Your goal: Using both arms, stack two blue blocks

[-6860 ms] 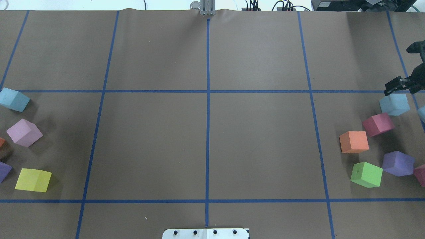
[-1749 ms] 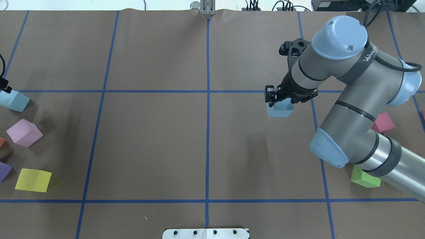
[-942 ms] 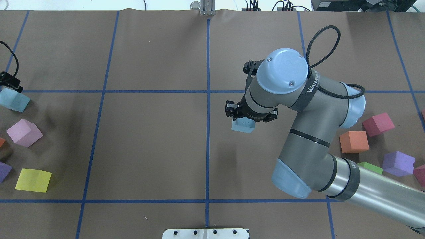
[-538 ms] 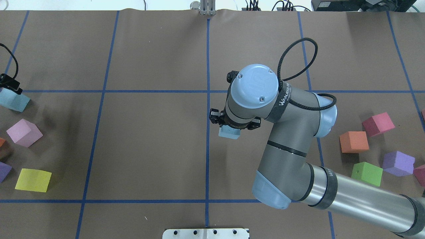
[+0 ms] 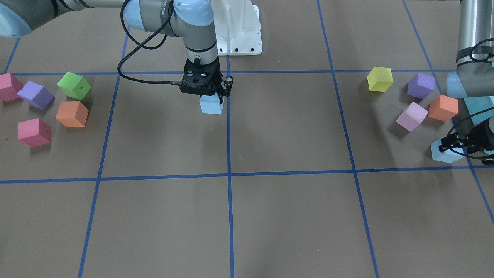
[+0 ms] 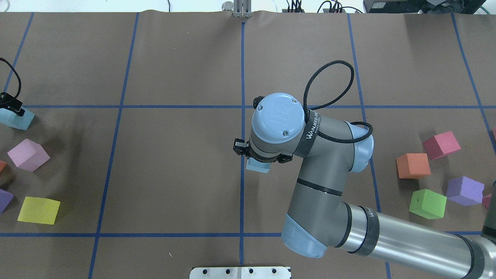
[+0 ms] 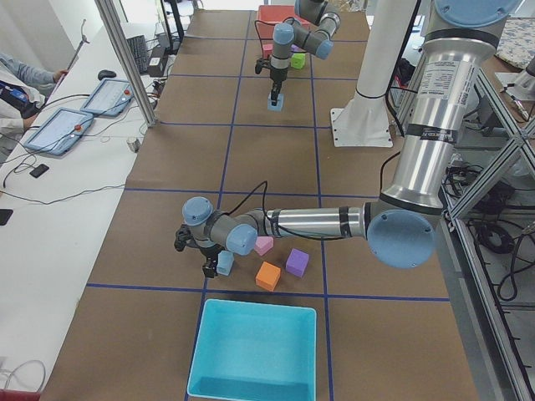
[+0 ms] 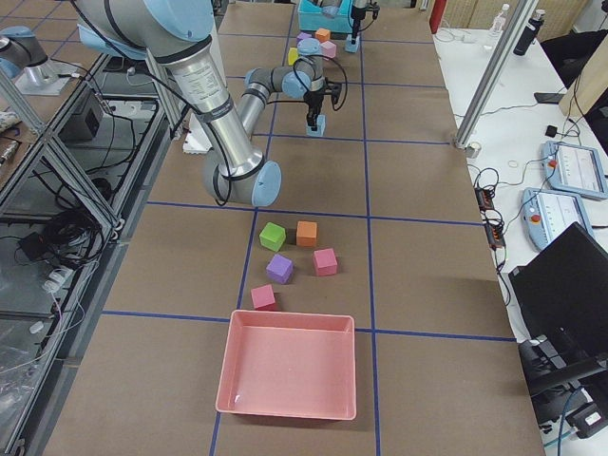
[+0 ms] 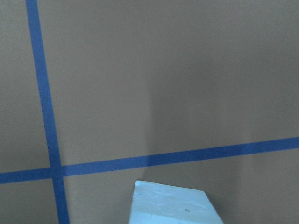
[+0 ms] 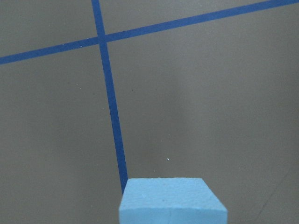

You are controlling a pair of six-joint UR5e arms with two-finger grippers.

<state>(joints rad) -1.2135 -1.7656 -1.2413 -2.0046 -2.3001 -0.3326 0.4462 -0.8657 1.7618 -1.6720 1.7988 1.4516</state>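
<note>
My right gripper [image 6: 259, 155] is shut on a pale blue block [image 6: 257, 166] and holds it a little above the table, just right of the centre line; it also shows in the front view [image 5: 211, 105] and the right wrist view [image 10: 173, 200]. The other blue block [image 6: 16, 118] lies at the far left edge. My left gripper [image 6: 9, 104] sits at this block's top [image 5: 444, 154]. I cannot tell whether its fingers are closed. The block fills the bottom of the left wrist view [image 9: 173, 205].
Pink [image 6: 28, 155], yellow [image 6: 38, 210] and purple [image 6: 4, 199] cubes lie at the left. Orange [image 6: 413, 165], magenta [image 6: 441, 145], green [image 6: 427, 203] and purple [image 6: 464, 190] cubes lie at the right. A turquoise bin [image 7: 255, 351] and a pink bin [image 8: 290, 366] stand at the table's ends.
My right arm has carried its blue block leftward and nearer to the robot, up to the centre line. My left gripper has come down onto the other blue block.
</note>
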